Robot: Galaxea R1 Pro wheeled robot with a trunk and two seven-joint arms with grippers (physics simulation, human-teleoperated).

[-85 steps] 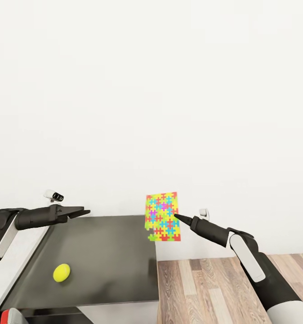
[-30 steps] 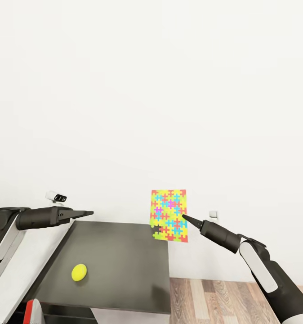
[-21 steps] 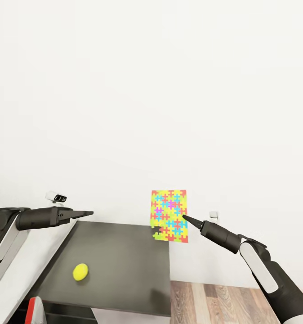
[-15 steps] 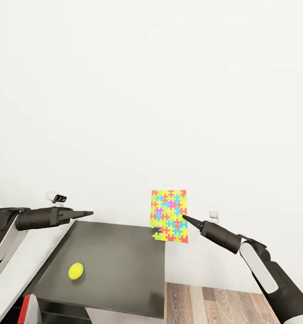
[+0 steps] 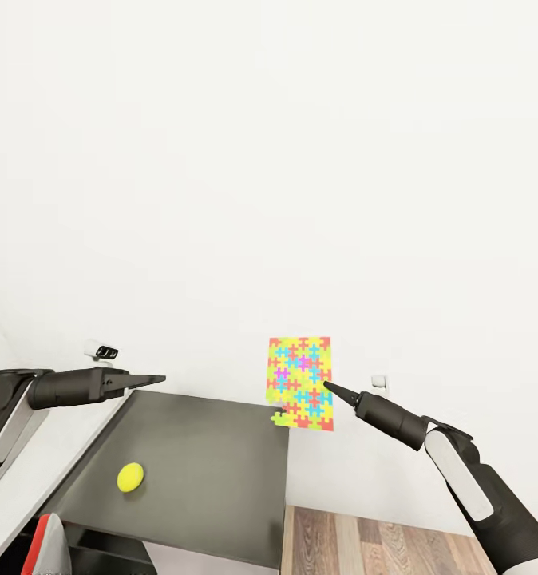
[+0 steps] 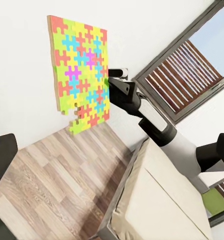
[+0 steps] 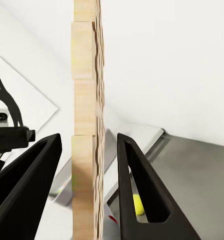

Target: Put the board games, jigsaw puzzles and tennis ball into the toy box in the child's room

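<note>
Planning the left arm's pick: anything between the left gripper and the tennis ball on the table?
Nothing visible. The left gripper hangs over the table's far left corner; only bare dark tabletop lies between it and the tennis ball below.

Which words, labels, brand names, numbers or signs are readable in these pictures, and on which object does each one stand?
None: no readable text appears.
The jigsaw puzzle, held in the right tool, shows only coloured interlocking pieces, no print.
The tennis ball on the dark table shows no logo.
The left tool carries no marking.
</note>
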